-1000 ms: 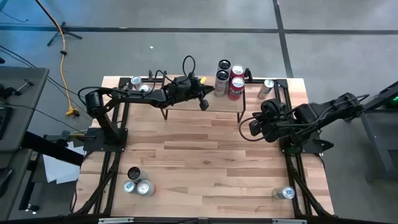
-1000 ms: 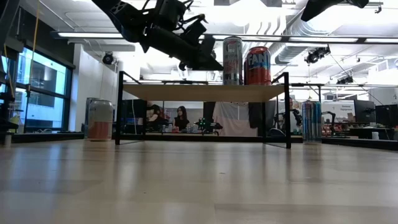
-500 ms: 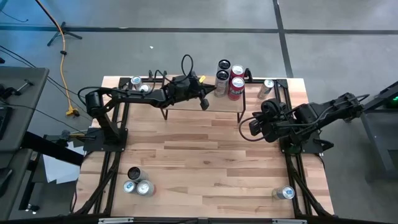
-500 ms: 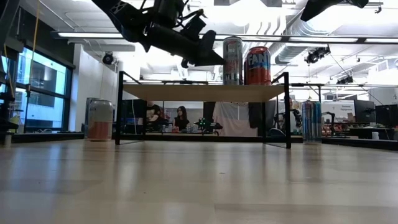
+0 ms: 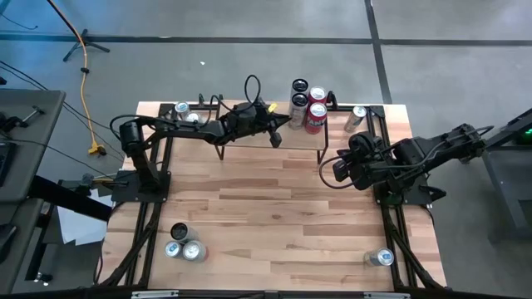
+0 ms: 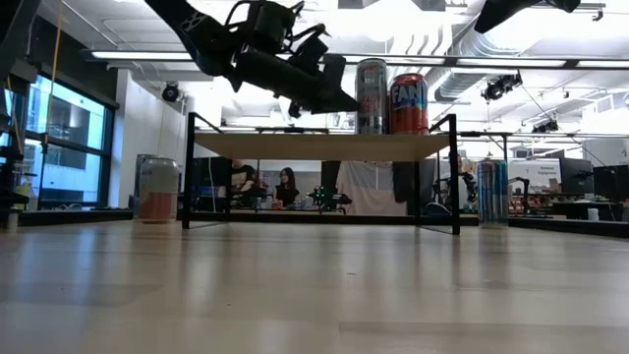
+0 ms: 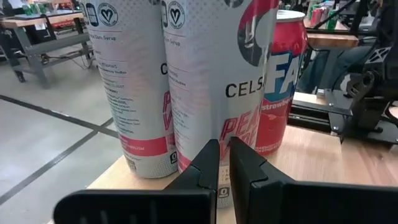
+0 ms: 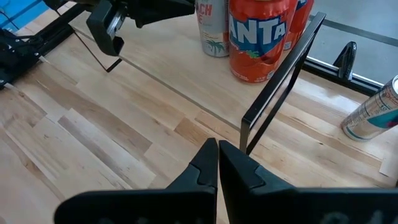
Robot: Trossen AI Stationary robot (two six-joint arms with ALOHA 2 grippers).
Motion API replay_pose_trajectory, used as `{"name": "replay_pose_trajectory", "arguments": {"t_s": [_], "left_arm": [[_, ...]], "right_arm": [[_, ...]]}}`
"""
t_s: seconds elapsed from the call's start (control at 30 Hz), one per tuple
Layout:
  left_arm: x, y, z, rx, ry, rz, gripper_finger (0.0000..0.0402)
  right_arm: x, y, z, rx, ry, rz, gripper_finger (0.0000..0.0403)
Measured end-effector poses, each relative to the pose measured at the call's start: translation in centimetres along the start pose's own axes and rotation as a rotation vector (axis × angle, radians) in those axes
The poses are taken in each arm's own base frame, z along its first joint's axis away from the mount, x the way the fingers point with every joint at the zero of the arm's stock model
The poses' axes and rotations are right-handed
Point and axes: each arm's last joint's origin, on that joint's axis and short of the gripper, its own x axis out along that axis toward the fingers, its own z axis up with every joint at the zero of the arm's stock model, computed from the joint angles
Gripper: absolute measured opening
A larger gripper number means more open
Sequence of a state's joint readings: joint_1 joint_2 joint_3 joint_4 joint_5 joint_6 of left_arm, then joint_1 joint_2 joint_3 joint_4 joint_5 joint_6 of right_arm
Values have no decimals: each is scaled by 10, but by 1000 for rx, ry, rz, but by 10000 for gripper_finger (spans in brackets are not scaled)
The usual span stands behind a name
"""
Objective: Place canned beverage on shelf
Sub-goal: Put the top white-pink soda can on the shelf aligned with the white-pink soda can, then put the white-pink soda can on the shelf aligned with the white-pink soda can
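edging closer along the shelf (image 5: 249,143), the left hand (image 5: 284,121), fingers together and empty, now nudges the cans (image 5: 306,108); placement looks done.

Overhead, table-level and two wrist cameras, all sharing the shelf (image 5: 270,137).

My own right gripper (image 8: 217,163) sits low in my sight, its two dark fingers (image 8: 203,167) pressed together and holding nothing, above the pale wooden tabletop (image 8: 93,143). Ahead of me stands the shelf (image 8: 186,68), its thin black metal leg (image 8: 273,93) running slantwise from the near corner. On its plank top stands an orange Fanta can (image 8: 258,38) upright, with a white can (image 8: 213,28) just beside it. The other arm's gripper (image 8: 109,28) reaches in over the shelf toward the white can. A silver can (image 8: 372,112) stands upright on the table beyond the shelf.
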State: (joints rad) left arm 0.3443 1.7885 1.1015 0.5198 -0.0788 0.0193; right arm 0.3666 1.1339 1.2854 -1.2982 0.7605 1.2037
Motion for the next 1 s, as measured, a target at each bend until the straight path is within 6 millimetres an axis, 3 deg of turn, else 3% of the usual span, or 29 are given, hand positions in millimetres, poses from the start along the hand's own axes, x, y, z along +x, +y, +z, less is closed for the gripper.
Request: {"name": "replay_pose_trajectory", "arguments": {"t_s": [0.17, 0.37, 0.5, 0.6, 0.83, 1.0], "left_arm": [[-8, -4, 7, 11, 23, -13, 0], [-46, -2, 47, 75, 14, -100, 1], [-91, 0, 84, 41, -43, -189, 1], [-132, -6, 97, -9, -57, -290, 0], [-230, -34, 94, -172, -154, -462, 0], [-279, -46, 80, -258, -217, -442, 0]], "right_arm": [[0, 0, 0, 1, 1, 2, 0], [0, 2, 0, -30, 24, 21, 0], [0, 4, 1, -55, 12, 42, 0], [0, 5, 1, -102, 6, 52, 0], [0, 7, 2, -180, -2, 69, 0], [-1, 10, 4, -186, -17, 94, 0]]}}
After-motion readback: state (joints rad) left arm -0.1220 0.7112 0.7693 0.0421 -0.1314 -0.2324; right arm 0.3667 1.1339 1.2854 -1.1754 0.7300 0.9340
